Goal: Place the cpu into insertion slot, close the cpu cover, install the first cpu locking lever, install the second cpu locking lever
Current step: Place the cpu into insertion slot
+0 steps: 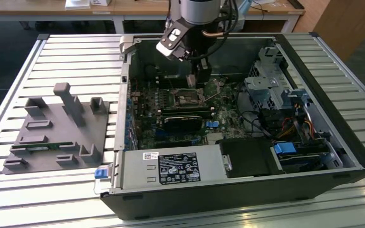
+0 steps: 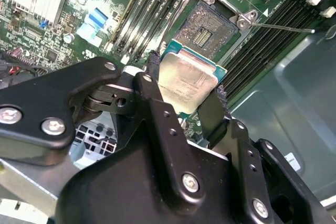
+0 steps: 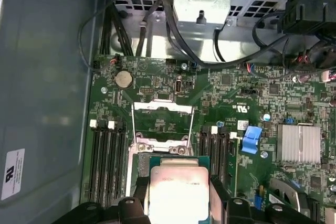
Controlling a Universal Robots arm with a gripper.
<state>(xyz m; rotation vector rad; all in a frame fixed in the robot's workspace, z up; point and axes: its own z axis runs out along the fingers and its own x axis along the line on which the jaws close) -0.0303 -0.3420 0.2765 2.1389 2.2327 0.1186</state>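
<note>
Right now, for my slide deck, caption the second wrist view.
Claw grips the cpu by its edges near the exposed insertion slot.

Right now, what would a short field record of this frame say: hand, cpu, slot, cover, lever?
hand: shut on the cpu, gripping two opposite edges
cpu: metal top facing the wrist cameras, close to the insertion slot, not yet seated
insertion slot: empty, contacts exposed
cpu cover: swung open, clear of the slot
locking lever: one thin lever released, sticking out beside the slot
</note>
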